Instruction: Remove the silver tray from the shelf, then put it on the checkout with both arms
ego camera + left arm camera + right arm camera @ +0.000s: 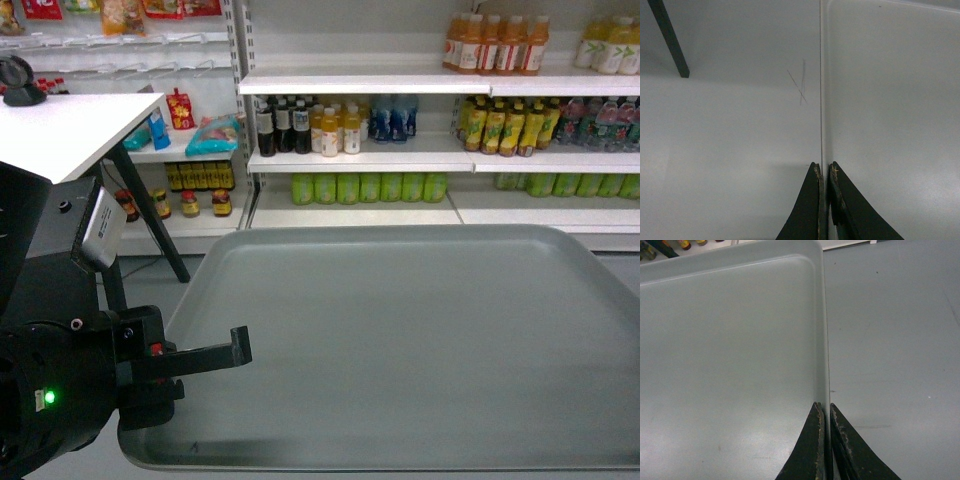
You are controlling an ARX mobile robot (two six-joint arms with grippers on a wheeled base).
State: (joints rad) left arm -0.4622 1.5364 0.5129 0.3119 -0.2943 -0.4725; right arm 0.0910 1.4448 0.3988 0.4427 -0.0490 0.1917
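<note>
Gripping the silver tray [420, 330] by both rims, right arm out of head view.

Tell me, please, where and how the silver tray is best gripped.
By the thin raised rim on its two short sides, one gripper from each side, as now: the left gripper and right gripper each pinch the silver tray at its rim. It is wide, flat and shallow, so opposite edge pinches keep it level.
</note>
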